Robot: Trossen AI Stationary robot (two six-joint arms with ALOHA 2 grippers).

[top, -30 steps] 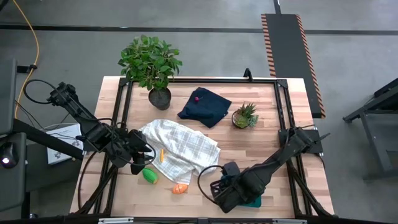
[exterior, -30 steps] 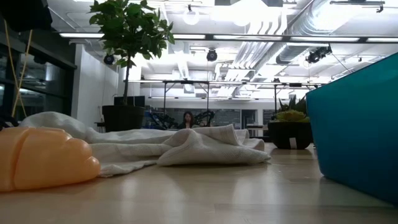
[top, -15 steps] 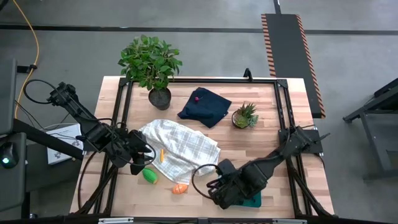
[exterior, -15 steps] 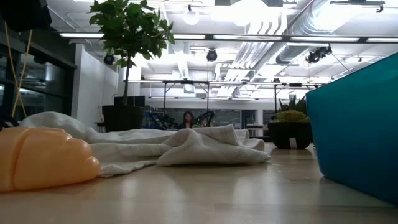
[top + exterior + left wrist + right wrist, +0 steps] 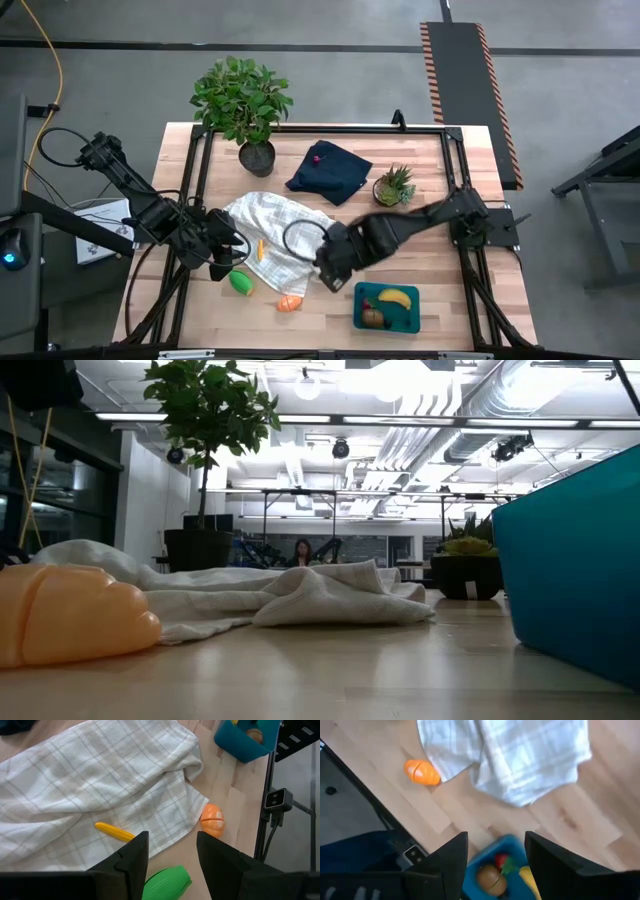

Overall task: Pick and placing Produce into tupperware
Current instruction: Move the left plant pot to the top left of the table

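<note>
R claw (image 5: 326, 268) spread, empty, over checked cloth (image 5: 290, 235) nr teal tupperware (image 5: 387, 323); L claw (image 5: 226, 262) spread, empty, above green piece (image 5: 241, 282).

Open-plan lab: exposed ceiling ducts (image 5: 440, 430), distant workbenches (image 5: 300, 495).

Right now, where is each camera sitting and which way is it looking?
High view: above the table, looking straight down; both arms show, left gripper and right gripper over the checked towel.
Low view: at table-top height, looking level across; only bits of the arms show, along with the orange piece and tupperware.
Left wrist view: looks past its own fingers at the green piece.
Right wrist view: looks past its own fingers down at the table.
All four share the towel, orange piece and tupperware.
</note>
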